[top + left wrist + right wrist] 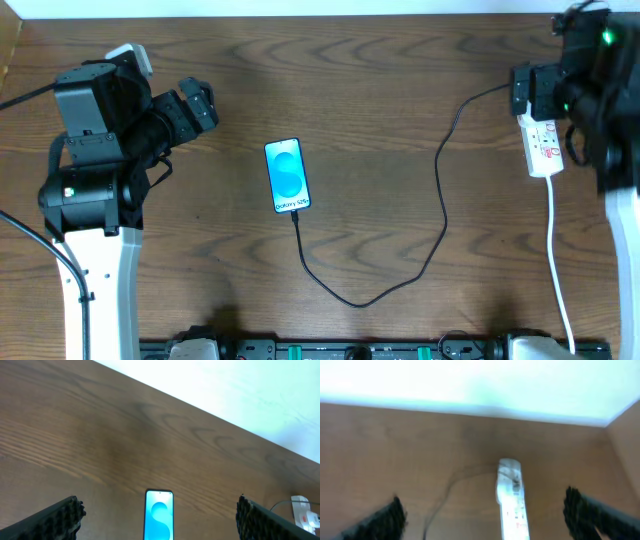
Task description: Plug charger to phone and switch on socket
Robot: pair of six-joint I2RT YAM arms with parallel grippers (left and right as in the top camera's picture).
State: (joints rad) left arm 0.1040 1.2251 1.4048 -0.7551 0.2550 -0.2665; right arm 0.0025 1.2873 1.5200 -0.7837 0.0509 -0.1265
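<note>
Left gripper (200, 105), upper left: fingers wide apart, empty. Phone (287, 176), centre, screen up. Charger (443, 210) appears seated at its lower edge and loops right to the socket (543, 147), upper right. Right gripper (485, 510) hangs above it, spread, empty. Risk: an off-centre press shifts the strip and tugs the cable. White cord (556, 250) trails alongside; nothing obstructs.

Cyan-blue phone (287, 176) screen, black charger (440, 215) cable, white socket (543, 146) with red marks, brown wood-grain table (380, 90)
</note>
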